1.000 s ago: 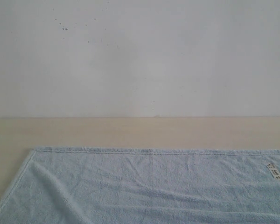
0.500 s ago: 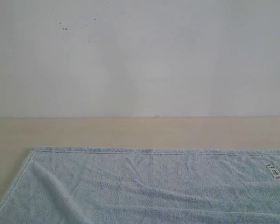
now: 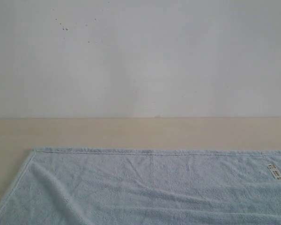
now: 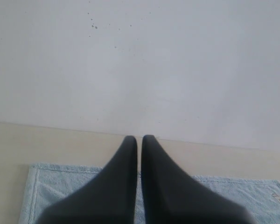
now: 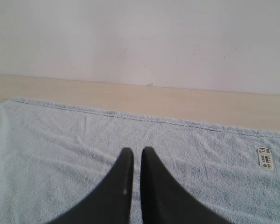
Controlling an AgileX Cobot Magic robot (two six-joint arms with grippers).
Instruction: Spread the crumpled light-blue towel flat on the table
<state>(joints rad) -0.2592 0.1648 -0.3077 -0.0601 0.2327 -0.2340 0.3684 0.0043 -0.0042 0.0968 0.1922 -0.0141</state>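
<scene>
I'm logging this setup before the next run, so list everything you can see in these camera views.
towel: one, light blue, spread on the table, a few soft wrinkles
label: one, white, near the towel's corner on the right of the exterior view
table: one, beige-cream, under the towel
wall: one, white-grey, behind the table
dark specks: a few, high on the wall
left gripper: one, black, shut, empty
right gripper: one, black, shut, empty, over the towel

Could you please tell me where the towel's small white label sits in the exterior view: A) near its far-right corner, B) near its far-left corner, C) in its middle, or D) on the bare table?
A: the white label lies on the towel close to its far-right corner, just inside the hem.
</scene>
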